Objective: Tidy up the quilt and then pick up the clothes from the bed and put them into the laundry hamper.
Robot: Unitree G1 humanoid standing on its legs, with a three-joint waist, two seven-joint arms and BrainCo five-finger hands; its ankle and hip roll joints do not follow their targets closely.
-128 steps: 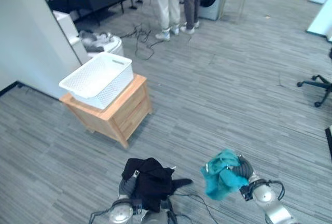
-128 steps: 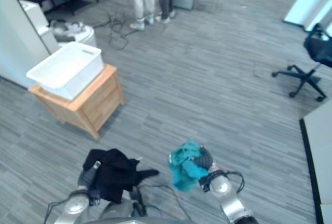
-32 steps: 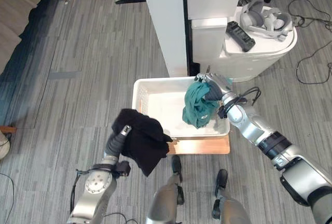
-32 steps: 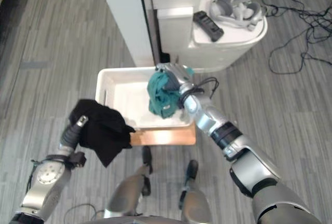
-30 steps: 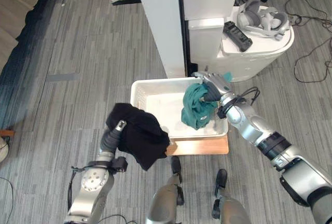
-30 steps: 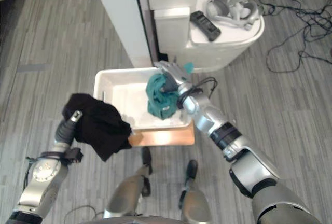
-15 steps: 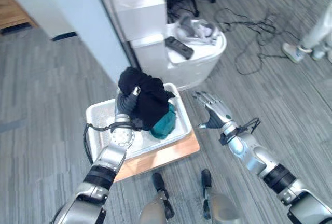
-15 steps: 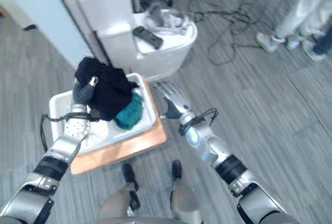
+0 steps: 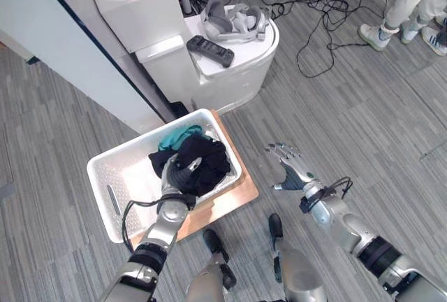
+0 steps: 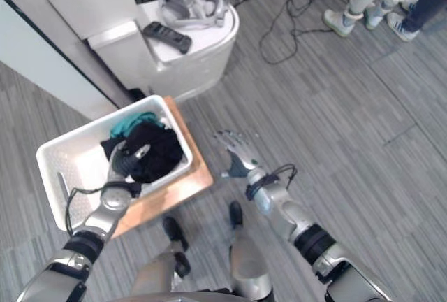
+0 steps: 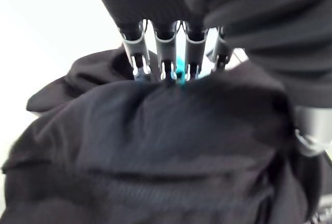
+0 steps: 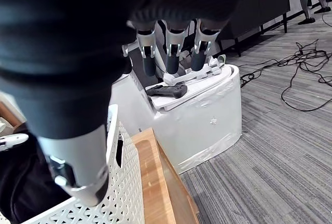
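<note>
Inside the white hamper [image 9: 112, 176], your left hand [image 9: 178, 174] has its fingers curled into the black garment [image 9: 202, 162], which lies over the teal one [image 9: 174, 137]. Your right hand [image 9: 292, 171] hangs spread and empty. Next, let go and lift clear.

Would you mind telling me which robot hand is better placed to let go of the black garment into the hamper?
The left robot hand: it rests on the black garment inside the white hamper. The right robot hand hangs open over the floor beside it.
</note>
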